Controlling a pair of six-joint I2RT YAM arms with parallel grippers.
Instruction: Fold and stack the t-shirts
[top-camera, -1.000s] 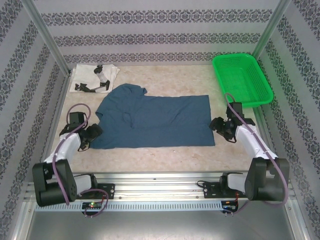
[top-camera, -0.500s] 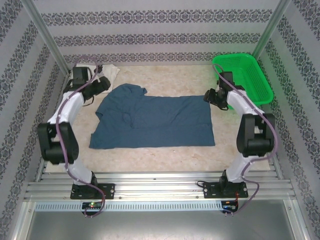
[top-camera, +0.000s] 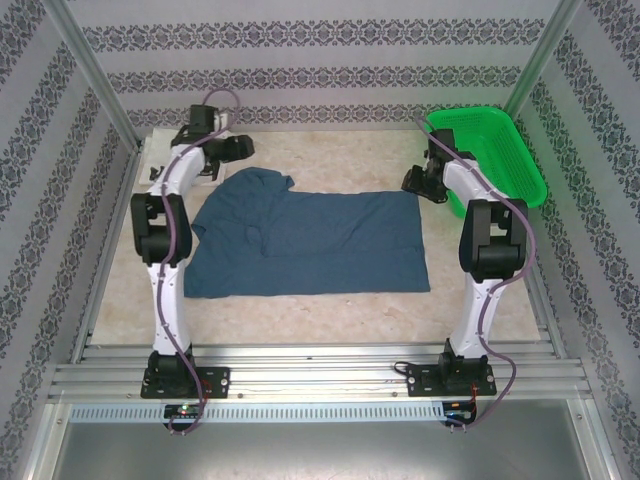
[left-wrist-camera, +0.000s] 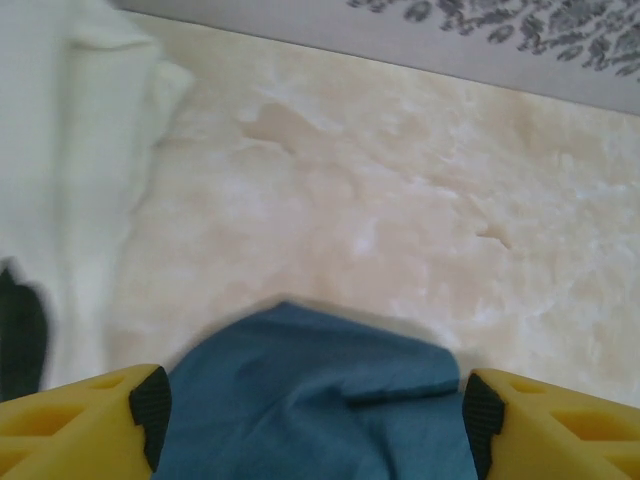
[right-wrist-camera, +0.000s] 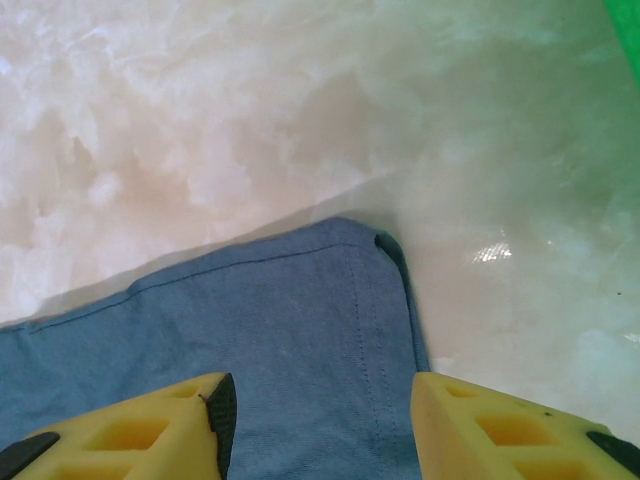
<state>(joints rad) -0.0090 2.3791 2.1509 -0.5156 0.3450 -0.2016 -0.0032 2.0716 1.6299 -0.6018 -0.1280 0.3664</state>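
Note:
The dark blue-teal t-shirt (top-camera: 310, 242) lies spread flat across the middle of the table. My left gripper (top-camera: 238, 150) hangs open just beyond its far left sleeve; that sleeve tip (left-wrist-camera: 310, 395) lies between the yellow fingers (left-wrist-camera: 90, 425). My right gripper (top-camera: 414, 180) hangs open over the shirt's far right corner (right-wrist-camera: 330, 330), whose stitched hem shows between the fingers (right-wrist-camera: 500, 425). The white shirt (top-camera: 158, 160) with black marks lies folded at the far left, mostly behind my left arm; its white cloth (left-wrist-camera: 70, 170) is blurred in the left wrist view.
A bright green mesh basket (top-camera: 490, 150) stands at the far right corner, close beside my right arm. Patterned walls close in the table on three sides. Bare marbled tabletop (top-camera: 310, 310) runs along the near edge in front of the blue shirt.
Both arms have stretched from the shirt's near corners to the far side. The left gripper now hangs by the far left sleeve, the right over the far right corner. The shirt has not moved.

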